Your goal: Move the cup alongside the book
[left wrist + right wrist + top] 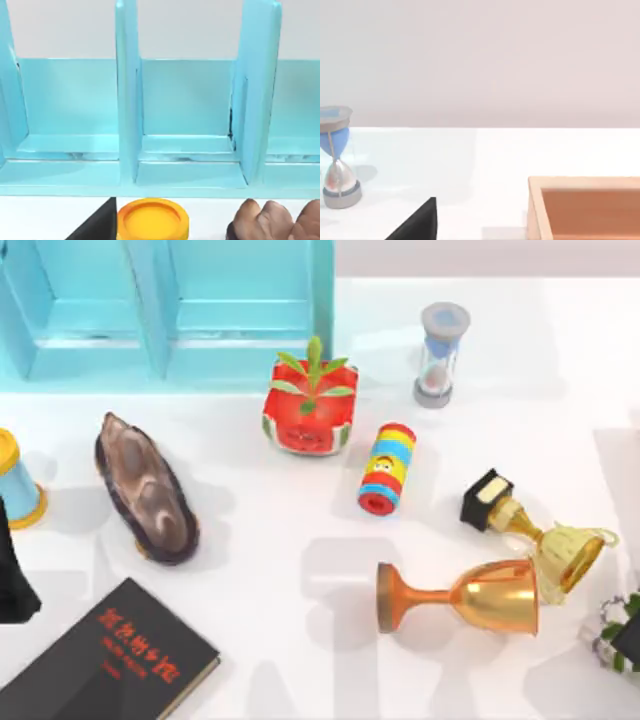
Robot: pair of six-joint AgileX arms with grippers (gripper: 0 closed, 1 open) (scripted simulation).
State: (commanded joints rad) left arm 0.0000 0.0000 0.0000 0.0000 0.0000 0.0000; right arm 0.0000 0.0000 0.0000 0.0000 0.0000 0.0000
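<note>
- The white surface [300, 640] is crowded, with a turquoise shelf unit [180, 310] along its far edge.
- The cup [15, 480] lies on its side at the near right of the top view, copper-orange; my left wrist view looks down on the yellow end of an hourglass, close beneath the camera.
- The book [110, 660] lies flat at the near left corner, well apart from the cup.
- My left end effector [12, 575] is a dark shape at the left edge between that hourglass and the book; I cannot tell how wide it stands.
- A brown shell-like object [145, 490] lies just right of that hourglass, and I judge it the main hazard: a wide approach could knock it.
- The cup is tapered, so a low or skewed grip could roll it.
- Setting it down too near the book's edge could leave it perched on the cover.
- My right arm [630, 640] is parked at the right edge, by the fallen cup [470, 595] and trophy [540, 530].
</note>
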